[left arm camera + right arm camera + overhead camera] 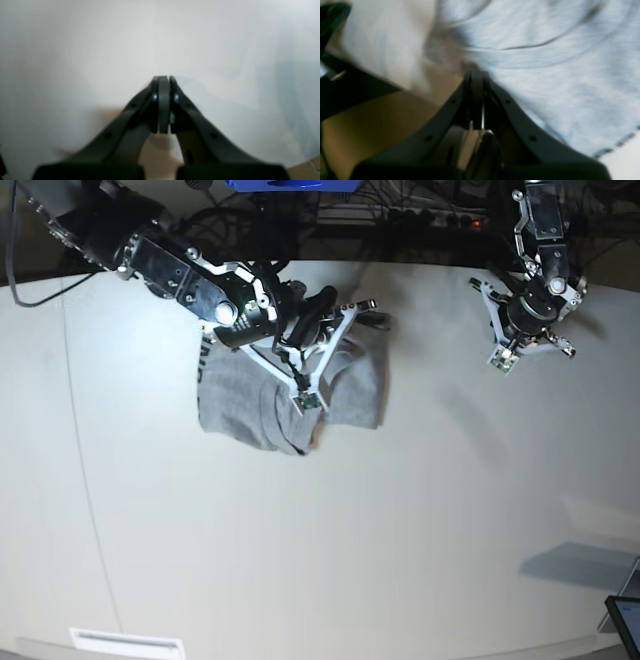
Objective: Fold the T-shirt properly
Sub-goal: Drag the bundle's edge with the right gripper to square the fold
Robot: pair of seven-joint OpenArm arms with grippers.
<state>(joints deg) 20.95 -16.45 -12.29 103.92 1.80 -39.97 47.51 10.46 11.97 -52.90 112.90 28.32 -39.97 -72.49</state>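
The heather-grey T-shirt (345, 385) lies bunched and partly folded on the white table (330, 530) at the back left, with black lettering showing at its left edge. My right gripper (325, 320) hangs over the shirt's upper part. In the right wrist view its shut fingertips (476, 75) are well above the shirt (557, 75), over its edge. My left gripper (530, 330) is far to the right, shut and empty (163, 78) over bare table.
Cables and a power strip (440, 220) run along the table's back edge, beside a blue object (285, 184). A dark device corner (625, 620) pokes in at the lower right. A white label (125, 642) lies near the front left edge.
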